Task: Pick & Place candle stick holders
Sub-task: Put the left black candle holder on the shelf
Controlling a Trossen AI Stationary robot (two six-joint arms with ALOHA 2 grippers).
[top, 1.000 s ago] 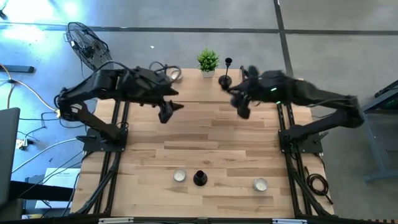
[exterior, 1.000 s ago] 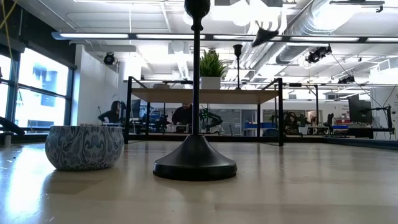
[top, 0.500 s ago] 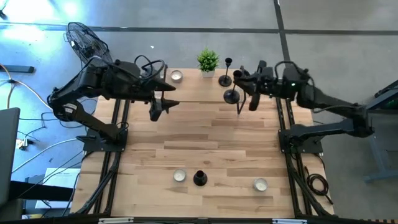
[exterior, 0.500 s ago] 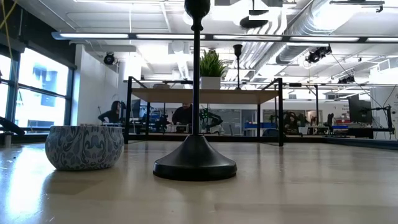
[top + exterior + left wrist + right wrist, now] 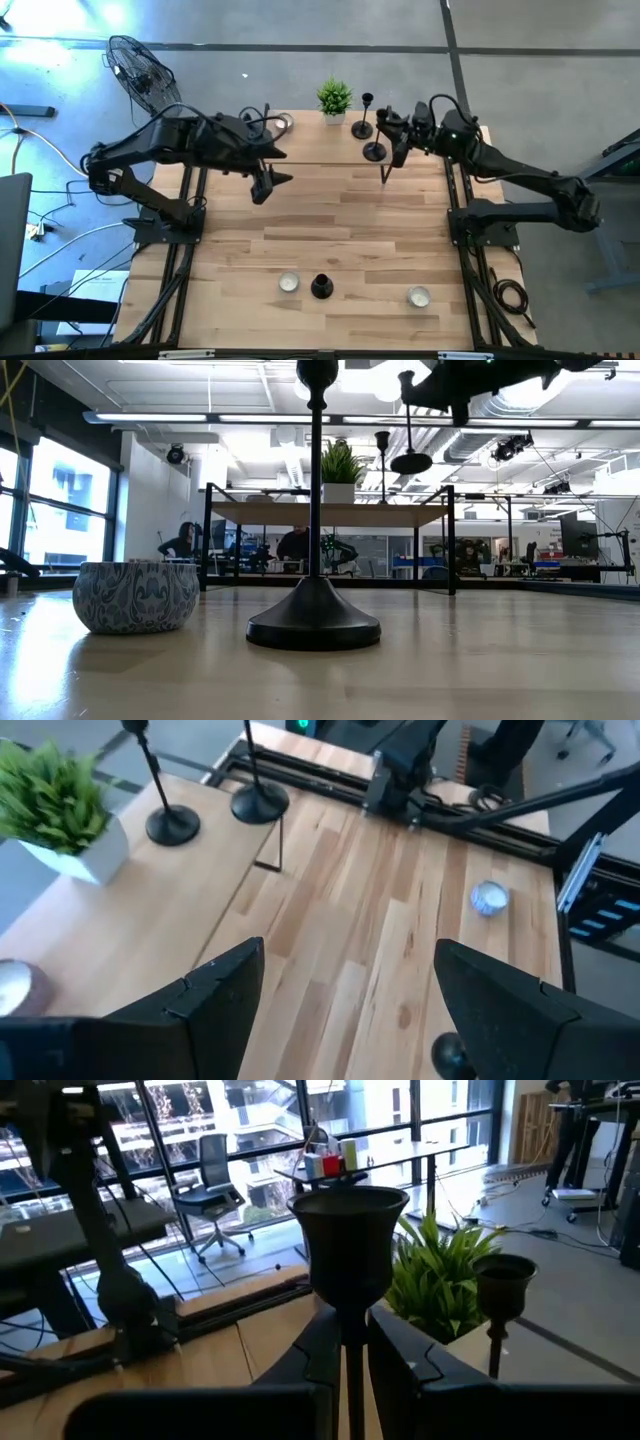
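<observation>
**Holders on the wooden surface: three counted, one lifted**

Item 1. Held candlestick holder (image 5: 376, 152). I see the right pincer (image 5: 400, 140) closed around its slim stem near the far right of the surface (image 5: 340, 230). In the low view the round base hangs in the air, clear of the wood. From the right wrist camera its cup stands upright directly above the fingers (image 5: 318, 1355).

Item 2. Far candlestick holder (image 5: 364, 125). It stands upright at the far edge, just beside the potted plant (image 5: 334, 100) and close to item 1. Whether the two bases touch I cannot tell from overhead.

Item 3. Near candlestick holder (image 5: 321, 287). It stands upright by the near edge, between two small candle bowls (image 5: 289, 283). It fills the foreground of the low view, with one patterned bowl just beside it.

Item 4. Third candle bowl (image 5: 418, 296), near edge, further right, apart from item 3.

Item 5. Fourth candle bowl (image 5: 284, 122), far edge, partly behind the left arm.

Item 6. Left pincer (image 5: 265, 187). It hovers over the far left part of the surface, jaws spread and holding nothing.

Item 7. Standing fan (image 5: 140, 70), on the floor beyond the far left corner.
</observation>
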